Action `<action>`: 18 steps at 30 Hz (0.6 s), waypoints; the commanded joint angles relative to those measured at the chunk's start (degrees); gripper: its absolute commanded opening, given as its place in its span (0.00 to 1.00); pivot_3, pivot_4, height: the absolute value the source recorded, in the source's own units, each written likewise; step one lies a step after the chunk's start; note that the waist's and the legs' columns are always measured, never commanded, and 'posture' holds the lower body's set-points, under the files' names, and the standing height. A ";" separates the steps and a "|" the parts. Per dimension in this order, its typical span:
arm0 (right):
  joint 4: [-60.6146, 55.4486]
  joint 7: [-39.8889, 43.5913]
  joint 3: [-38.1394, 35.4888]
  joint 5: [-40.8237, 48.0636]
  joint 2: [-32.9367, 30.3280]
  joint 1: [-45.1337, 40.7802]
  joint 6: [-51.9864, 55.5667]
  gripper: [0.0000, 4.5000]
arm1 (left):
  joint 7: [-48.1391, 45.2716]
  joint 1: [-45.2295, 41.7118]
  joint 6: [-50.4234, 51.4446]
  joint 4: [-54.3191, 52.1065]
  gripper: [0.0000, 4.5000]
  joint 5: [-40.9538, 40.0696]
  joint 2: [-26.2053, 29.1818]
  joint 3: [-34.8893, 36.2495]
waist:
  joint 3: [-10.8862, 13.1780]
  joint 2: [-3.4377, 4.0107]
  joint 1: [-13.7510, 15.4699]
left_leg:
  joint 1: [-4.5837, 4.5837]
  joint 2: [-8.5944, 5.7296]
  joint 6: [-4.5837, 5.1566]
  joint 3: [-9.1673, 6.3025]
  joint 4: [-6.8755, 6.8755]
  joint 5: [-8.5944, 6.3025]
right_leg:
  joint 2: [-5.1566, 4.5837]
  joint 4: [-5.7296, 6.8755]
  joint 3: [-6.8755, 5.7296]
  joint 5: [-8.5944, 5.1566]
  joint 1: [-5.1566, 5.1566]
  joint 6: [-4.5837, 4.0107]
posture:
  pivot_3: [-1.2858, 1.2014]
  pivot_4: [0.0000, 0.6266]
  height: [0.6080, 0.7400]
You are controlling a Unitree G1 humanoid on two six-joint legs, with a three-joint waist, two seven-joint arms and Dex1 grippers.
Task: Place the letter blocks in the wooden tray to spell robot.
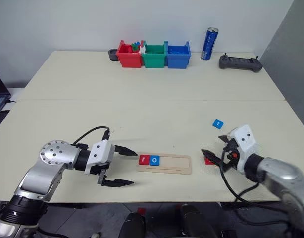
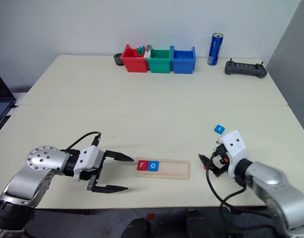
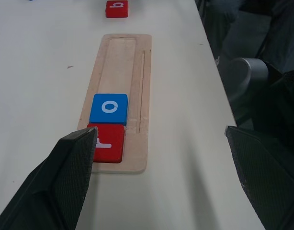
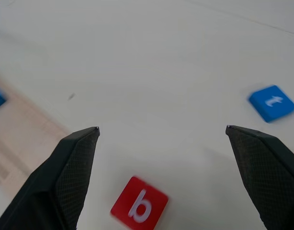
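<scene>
just ahead of the left gripper [image 1: 123, 167], whose jaws stood spread, the tray [image 1: 175, 165] held a red r [image 3: 107, 143] and blue o [image 3: 109, 109] at its near end; the rest lay bare. two of five looked done. between the right gripper's [image 4: 161, 130] wide-open jaws lay the red b [image 4: 139, 206], loose, the blue t [image 4: 272, 102] beyond one fingertip.

In the wooden tray [image 3: 119, 103] I read "r" on a red block [image 3: 107, 143], "o" on a blue block [image 3: 108, 109]. Loose on the table: red "b" [image 4: 139, 205], blue "t" [image 4: 272, 102].
</scene>
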 commanded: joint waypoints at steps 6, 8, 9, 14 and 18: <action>17.07 24.95 11.38 -6.01 -15.83 -3.93 -23.32 1.00 | 2.65 2.10 0.02 -3.90 1.00 -0.57 0.44 1.79 | 0.03 -0.06 0.00 | 0.01 -0.01 0.01 0.08 0.05 -0.01 | -0.02 0.00 0.05 0.01 0.02 0.01 | 0.52 0.24 1.00; 20.53 26.99 13.30 -6.93 -15.56 -5.97 -25.69 1.00 | 2.96 2.58 0.25 -4.39 1.00 -0.69 0.71 2.19 | 0.03 -0.07 -0.05 | 0.01 -0.01 0.01 0.06 0.06 0.00 | -0.02 0.01 0.05 0.01 0.01 0.00 | 0.52 0.24 1.00; 22.38 27.83 14.24 -7.82 -15.41 -6.96 -27.13 1.00 | 3.14 2.78 0.44 -4.69 1.00 -0.78 0.84 2.32 | 0.03 -0.07 -0.05 | 0.01 -0.01 0.01 0.08 0.05 0.00 | -0.02 0.01 0.06 0.02 0.01 0.00 | 0.52 0.24 1.00; 29.23 31.76 18.01 -10.83 -15.03 -10.95 -31.26 1.00 | 3.50 3.51 1.08 -5.73 1.00 -1.19 1.53 3.17 | 0.04 -0.08 0.09 | 0.01 -0.01 0.00 0.06 0.07 0.00 | -0.02 0.02 0.05 0.16 0.01 -0.25 | 0.52 0.24 1.00; 32.13 33.29 19.48 -12.73 -15.01 -12.01 -32.95 0.86 | 3.16 4.00 0.67 -5.26 1.00 -1.29 2.24 3.95 | 0.04 -0.07 0.13 | 0.00 -0.01 0.00 0.06 0.07 0.00 | -0.03 0.02 0.04 0.18 0.01 -0.27 | 0.52 0.24 1.00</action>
